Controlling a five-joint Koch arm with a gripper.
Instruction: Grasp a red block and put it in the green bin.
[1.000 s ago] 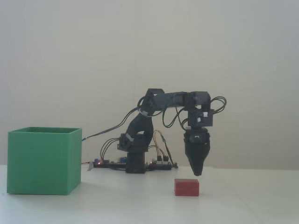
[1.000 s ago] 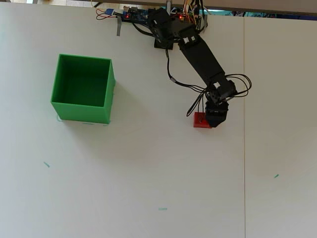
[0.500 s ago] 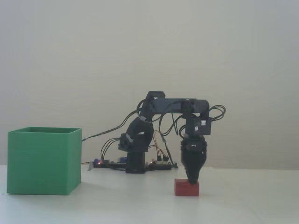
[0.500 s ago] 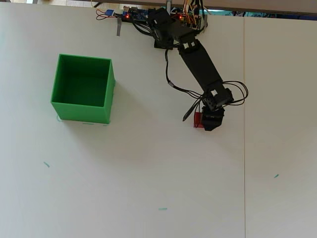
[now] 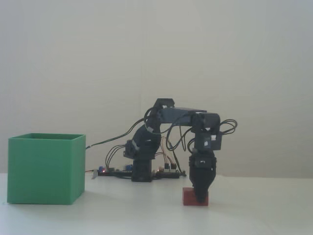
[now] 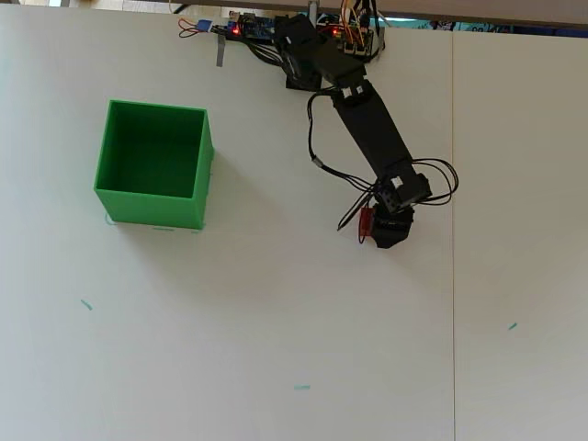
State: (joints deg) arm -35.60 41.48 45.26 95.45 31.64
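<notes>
Arm bent downward, end effector [image 5: 200, 198] pointing vertically at table level.

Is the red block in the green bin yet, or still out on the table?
Out. The red block sits on the table under the gripper, well apart from the green bin, whose inside looks empty in the overhead view.
</notes>
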